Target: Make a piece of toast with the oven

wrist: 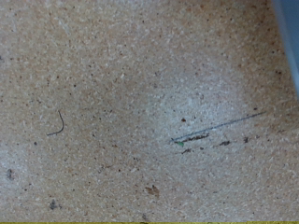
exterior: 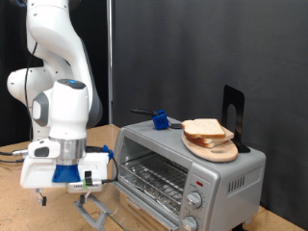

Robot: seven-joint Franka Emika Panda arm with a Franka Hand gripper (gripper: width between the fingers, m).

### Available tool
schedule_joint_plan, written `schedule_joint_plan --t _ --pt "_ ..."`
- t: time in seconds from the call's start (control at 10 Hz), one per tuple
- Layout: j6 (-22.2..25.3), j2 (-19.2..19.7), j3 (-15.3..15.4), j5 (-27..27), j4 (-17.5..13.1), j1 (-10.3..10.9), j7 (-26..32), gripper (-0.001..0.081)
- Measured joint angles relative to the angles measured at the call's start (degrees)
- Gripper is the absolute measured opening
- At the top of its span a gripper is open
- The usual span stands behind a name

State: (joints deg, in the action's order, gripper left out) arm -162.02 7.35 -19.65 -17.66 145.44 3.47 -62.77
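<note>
Fingers of the gripper (exterior: pixel 93 214) hang low at the exterior view's bottom left, just above the wooden table (exterior: pixel 19 207), and they stand wide apart; nothing shows between them. I see one arm, white and folded over, with its hand close beside the oven's door. One oven (exterior: pixel 188 168) sits on the table toward the exterior view's right, silver, with its glass door open and a wire rack visible inside. I count two round knobs at its front right corner, one above the other, with a small red light above them. On the oven's top, near its right edge, rests one round wooden board (exterior: pixel 214 149), and the piece of toast (exterior: pixel 204 128) lies on it in a small stack; I make out about two slices, though the exact count is hard to read. One black-handled tool (exterior: pixel 159 119) lies on the oven's top toward its back left corner. My wrist view shows speckled tabletop (wrist: pixel 131 112) with a few dark scratches, and a grey edge at the top right.
</note>
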Motion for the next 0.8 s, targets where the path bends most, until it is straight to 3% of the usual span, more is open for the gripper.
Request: schedule_joint_plan --t 0.8 --pt "-5.53 9.45 -0.58 0.3 -3.33 0.31 -2.62 0.0806"
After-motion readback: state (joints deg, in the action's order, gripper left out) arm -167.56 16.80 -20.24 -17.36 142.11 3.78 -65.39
